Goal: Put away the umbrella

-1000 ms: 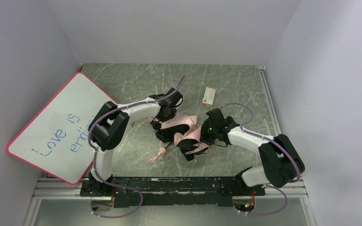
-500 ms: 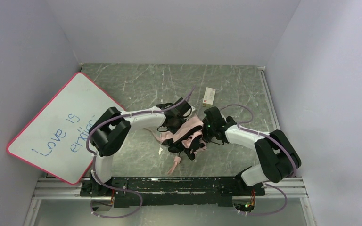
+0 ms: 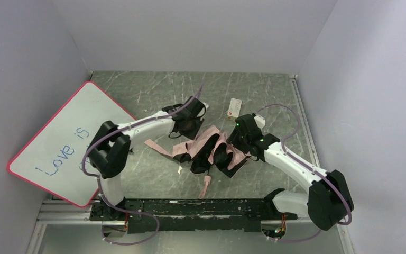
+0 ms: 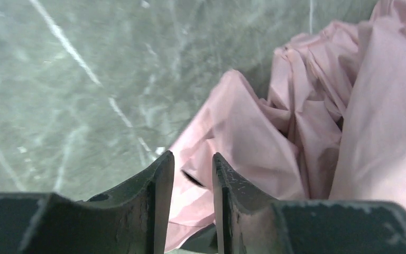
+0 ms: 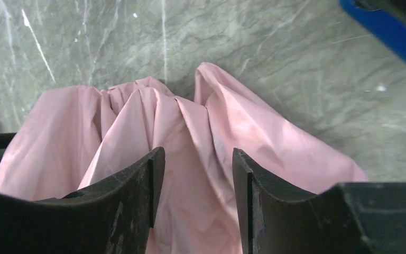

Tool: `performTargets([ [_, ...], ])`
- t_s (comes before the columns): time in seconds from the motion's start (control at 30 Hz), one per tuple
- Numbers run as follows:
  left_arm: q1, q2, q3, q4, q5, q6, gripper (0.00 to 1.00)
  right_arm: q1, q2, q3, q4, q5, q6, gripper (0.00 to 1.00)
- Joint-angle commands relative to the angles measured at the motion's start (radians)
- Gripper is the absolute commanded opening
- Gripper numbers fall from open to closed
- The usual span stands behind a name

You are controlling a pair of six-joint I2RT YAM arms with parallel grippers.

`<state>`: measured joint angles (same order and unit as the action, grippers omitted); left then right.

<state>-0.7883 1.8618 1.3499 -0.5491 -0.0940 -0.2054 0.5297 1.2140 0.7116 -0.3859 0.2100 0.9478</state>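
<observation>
The umbrella (image 3: 211, 151) lies collapsed and crumpled mid-table, with pale pink folds over black fabric. A pink strip (image 3: 157, 147) trails off it to the left and a pink piece (image 3: 206, 185) points toward the near edge. My left gripper (image 3: 188, 125) is at its upper left edge. In the left wrist view this gripper (image 4: 190, 159) has a narrow gap between its jaws, and pink fabric (image 4: 306, 132) lies beyond the tips. My right gripper (image 3: 242, 138) hovers over the umbrella's right side. In the right wrist view it (image 5: 196, 153) stands open above pink folds (image 5: 190, 111).
A pink-framed whiteboard (image 3: 63, 143) with blue writing leans at the left. A small white card box (image 3: 234, 108) lies behind the umbrella, near both grippers. A blue edge (image 5: 386, 32) shows at the top right of the right wrist view. Walls enclose three sides.
Both grippers' jaws have parted wider. The left gripper rose and the right gripper moved back. The umbrella spread flatter, with a strip now trailing left.
</observation>
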Motion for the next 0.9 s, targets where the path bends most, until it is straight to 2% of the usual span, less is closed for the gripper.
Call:
performTargets([
  [0.0, 0.048, -0.094, 0.035, -0.025, -0.065, 0.014, 0.38, -0.01, -0.048, 0.039, -0.123, 0.092, -0.095, 0.54],
  [0.17, 0.088, -0.165, 0.015, -0.04, -0.105, 0.021, 0.42, -0.047, -0.069, 0.104, -0.205, 0.144, -0.164, 0.59],
  [0.37, 0.106, -0.27, -0.026, -0.008, -0.1, 0.038, 0.54, -0.095, -0.112, 0.174, -0.239, 0.166, -0.259, 0.68],
  [0.43, 0.106, -0.303, -0.046, 0.017, -0.071, 0.038, 0.59, -0.111, -0.12, 0.192, -0.237, 0.137, -0.288, 0.72],
  [0.6, 0.106, -0.371, -0.103, 0.075, -0.009, 0.018, 0.66, -0.135, -0.117, 0.242, -0.24, 0.041, -0.327, 0.88],
  [0.87, 0.101, -0.371, -0.159, 0.154, 0.144, -0.012, 0.65, -0.136, -0.066, 0.304, -0.174, -0.225, -0.366, 1.0],
])
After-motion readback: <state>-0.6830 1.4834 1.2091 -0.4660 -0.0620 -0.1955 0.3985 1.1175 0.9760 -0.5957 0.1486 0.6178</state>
